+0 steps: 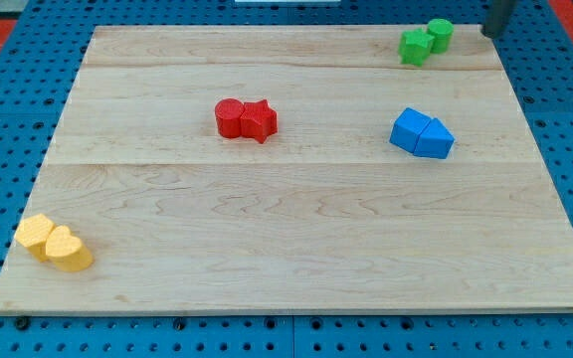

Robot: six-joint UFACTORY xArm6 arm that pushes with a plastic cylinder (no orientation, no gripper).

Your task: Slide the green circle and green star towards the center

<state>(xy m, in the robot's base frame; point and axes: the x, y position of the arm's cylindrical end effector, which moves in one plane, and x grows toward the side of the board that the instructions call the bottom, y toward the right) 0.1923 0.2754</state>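
Observation:
The green circle (440, 35) and the green star (416, 47) sit touching each other near the board's top right corner, the star to the lower left of the circle. My tip (488, 31) is at the view's top right, just right of the green circle with a small gap between them. Only the lowest part of the rod shows.
A red circle (230, 117) and a red star (259, 120) touch near the board's upper middle. A blue cube (409, 130) and a blue triangle (435, 139) touch at the right. Two yellow blocks (36, 233) (69, 250) lie at the bottom left. The wooden board (296, 259) rests on a blue pegboard.

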